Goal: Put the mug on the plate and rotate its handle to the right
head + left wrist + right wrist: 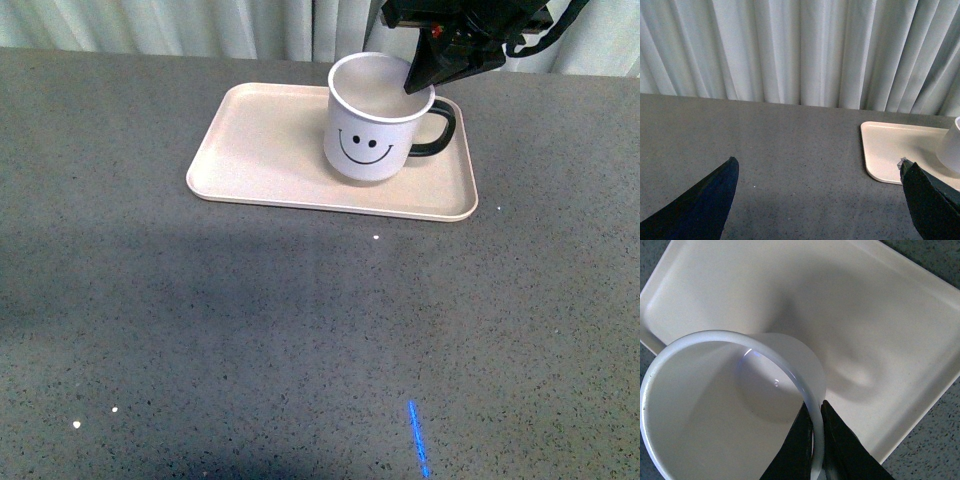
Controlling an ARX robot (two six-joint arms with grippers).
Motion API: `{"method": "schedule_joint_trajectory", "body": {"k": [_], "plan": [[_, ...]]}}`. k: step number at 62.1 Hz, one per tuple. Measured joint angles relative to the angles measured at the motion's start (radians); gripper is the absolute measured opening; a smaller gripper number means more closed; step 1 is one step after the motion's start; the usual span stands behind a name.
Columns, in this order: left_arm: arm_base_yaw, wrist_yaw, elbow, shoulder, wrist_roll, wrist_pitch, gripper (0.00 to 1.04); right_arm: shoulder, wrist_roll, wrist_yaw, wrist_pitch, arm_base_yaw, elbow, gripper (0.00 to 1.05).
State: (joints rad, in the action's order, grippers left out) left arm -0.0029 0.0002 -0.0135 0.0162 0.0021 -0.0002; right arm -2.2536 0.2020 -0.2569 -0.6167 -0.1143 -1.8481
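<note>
Counter (pixel 300 330) carries the plate (pixel 260 140); right pincer (pixel 418 82) pinches the rim of the mug (pixel 365 140), handle (pixel 443 128) just below it, a hold suited to twisting. Left pincer (pixel 817 161) hangs spread, empty.

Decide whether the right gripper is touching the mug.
Touching. The right wrist view shows the right gripper with one finger inside and one outside the mug wall, both pressed against the rim with no gap.

White mug (pixel 370 130) (black smiley facing the camera) stands upright on right half of pale pink-beige rectangular plate (pixel 262 140), rounded corners, low rim; glossy black loop handle (pixel 443 128) points right.
</note>
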Motion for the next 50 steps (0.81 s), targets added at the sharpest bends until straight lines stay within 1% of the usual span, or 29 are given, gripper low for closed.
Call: {"method": "schedule_joint_trajectory", "body": {"k": [5,19,33,36,38,40,46,50], "plan": [[0.000,0.000,0.000,0.000,0.000,0.000,0.95,-0.023,0.067,-0.008,-0.024,0.002,-0.035,0.02],[0.000,0.000,0.000,0.000,0.000,0.000,0.95,-0.090,0.137,-0.036,-0.082,0.002,-0.124,0.02],[0.000,0.000,0.000,0.000,0.000,0.000,0.95,-0.131,0.188,-0.007,-0.105,0.002,-0.174,0.02],[0.000,0.000,0.000,0.000,0.000,0.000,0.95,-0.139,0.195,-0.003,-0.109,0.001,-0.186,0.11],[0.000,0.000,0.000,0.000,0.000,0.000,0.95,-0.143,0.198,-0.001,-0.111,0.000,-0.191,0.15],[0.000,0.000,0.000,0.000,0.000,0.000,0.95,-0.153,0.204,0.002,-0.114,0.000,-0.201,0.23],[0.000,0.000,0.000,0.000,0.000,0.000,0.95,-0.160,0.211,0.002,-0.120,0.000,-0.217,0.39],[0.000,0.000,0.000,0.000,0.000,0.000,0.95,-0.160,0.213,0.000,-0.120,0.000,-0.225,0.48]]}}
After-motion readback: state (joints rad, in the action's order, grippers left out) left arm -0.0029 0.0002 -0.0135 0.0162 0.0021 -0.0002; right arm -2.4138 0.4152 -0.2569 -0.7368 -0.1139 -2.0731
